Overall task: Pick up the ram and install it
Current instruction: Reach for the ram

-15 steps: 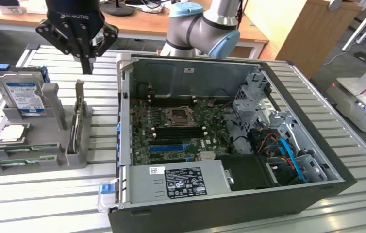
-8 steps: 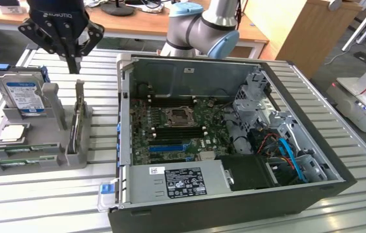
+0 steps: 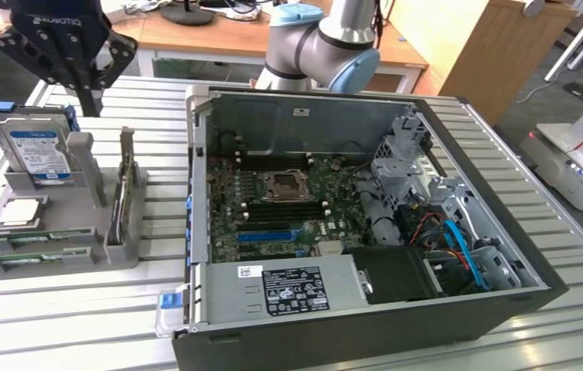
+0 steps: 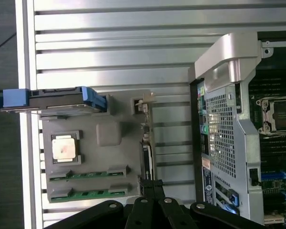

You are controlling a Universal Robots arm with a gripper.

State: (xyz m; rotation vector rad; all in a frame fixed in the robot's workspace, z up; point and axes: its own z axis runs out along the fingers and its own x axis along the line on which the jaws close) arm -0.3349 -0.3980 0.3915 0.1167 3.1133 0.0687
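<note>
Exterior view, then wrist view: your gripper (image 3: 90, 104) is closed on nothing, and the ram (image 3: 124, 182) sits in its holder.

From outside, you see the shut gripper hanging above the far end of the grey holder (image 3: 127, 251), which rests on the slatted table (image 3: 65, 325) at the exterior view's left. An expansion card stands on edge along the holder's side toward the exterior view's right, near the upright hard drive (image 3: 32, 151) and the CPU chip (image 3: 18, 210). The open computer case (image 3: 523, 263) lies further right, its motherboard (image 3: 271, 205) exposed. At the wrist, you see the gripper (image 4: 153, 185) pressed together by the thin edge of the expansion card; you cannot tell whether it touches. The ram, two green sticks (image 4: 88, 174), lies flat in slots beside the chip (image 4: 64, 148).
</note>
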